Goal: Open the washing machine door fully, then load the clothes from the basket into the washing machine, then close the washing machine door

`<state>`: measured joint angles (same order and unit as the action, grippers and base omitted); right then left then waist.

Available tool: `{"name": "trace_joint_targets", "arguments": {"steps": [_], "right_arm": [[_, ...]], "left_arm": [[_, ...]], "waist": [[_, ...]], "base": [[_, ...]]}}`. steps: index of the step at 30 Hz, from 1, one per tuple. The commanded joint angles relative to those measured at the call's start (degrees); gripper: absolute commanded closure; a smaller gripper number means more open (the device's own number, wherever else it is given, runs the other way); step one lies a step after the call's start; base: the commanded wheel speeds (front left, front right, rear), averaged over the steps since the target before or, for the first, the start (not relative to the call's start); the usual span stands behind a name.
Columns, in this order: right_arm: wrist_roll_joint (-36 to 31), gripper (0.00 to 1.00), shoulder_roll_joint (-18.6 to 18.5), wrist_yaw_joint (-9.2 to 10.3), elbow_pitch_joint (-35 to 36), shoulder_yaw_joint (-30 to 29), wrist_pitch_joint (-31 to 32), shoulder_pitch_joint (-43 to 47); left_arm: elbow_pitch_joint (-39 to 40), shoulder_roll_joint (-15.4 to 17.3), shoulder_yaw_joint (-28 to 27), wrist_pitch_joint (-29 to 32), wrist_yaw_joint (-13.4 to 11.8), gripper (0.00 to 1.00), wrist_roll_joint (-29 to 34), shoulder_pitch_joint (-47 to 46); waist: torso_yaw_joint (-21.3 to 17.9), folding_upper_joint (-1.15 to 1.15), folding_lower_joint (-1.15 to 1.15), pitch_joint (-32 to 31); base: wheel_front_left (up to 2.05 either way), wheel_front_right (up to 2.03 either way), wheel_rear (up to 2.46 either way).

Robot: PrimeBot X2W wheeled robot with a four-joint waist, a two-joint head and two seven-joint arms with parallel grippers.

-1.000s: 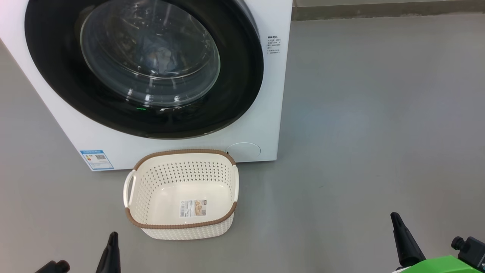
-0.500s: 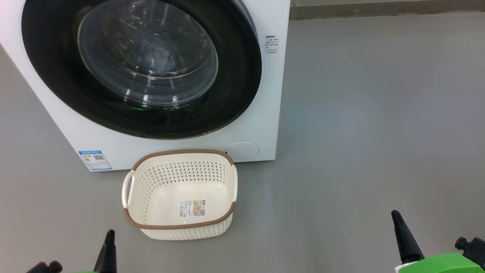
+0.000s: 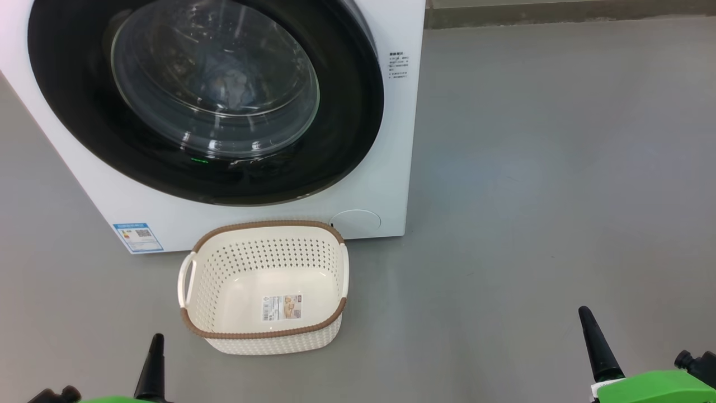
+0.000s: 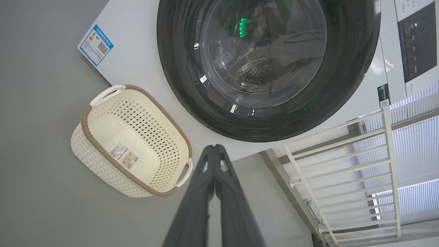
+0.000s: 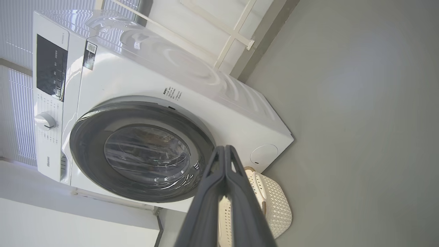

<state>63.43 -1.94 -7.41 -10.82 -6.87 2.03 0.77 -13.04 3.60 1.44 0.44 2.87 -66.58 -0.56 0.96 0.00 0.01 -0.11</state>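
The washing machine [image 3: 391, 168] stands at the upper left, and the washing machine door [image 3: 352, 112] lies shut against its front. Behind the glass, in the drum, I make out the clothes [image 3: 232, 84] as a dim light-blue bundle. On the floor in front stands the basket [image 3: 263, 224], holding nothing but its paper label. My left gripper [image 3: 155, 350] is shut at the lower left, short of the basket. My right gripper [image 3: 590, 330] is shut at the lower right, well off to the side. In the wrist views both the left gripper [image 4: 213, 148] and the right gripper [image 5: 224, 148] have their fingers pressed together on nothing.
Grey floor [image 3: 559, 168] stretches to the right of the machine. A white railing [image 4: 343, 164] and a wall with a dark baseboard [image 3: 559, 14] stand behind it. The control panel [image 5: 49, 72] and a knob [image 5: 44, 121] sit on the machine's top front.
The head view has drifted slightly, so the machine and basket sit a little further left. More of the green arm covers shows at the bottom. Both grippers stay shut.
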Motion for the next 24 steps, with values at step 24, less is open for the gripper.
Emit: {"name": "trace_joint_targets", "arguments": {"steps": [24], "right_arm": [[16.6,1.00,-0.8,-0.07,-1.3,0.4,2.6,-5.1]], "left_arm": [[-0.1,-0.1,-5.2,3.4,2.9,1.00,-14.8,-4.3]], "waist": [[-0.5,0.00,0.00,0.2]], "base": [[0.00,0.00,0.00]]}}
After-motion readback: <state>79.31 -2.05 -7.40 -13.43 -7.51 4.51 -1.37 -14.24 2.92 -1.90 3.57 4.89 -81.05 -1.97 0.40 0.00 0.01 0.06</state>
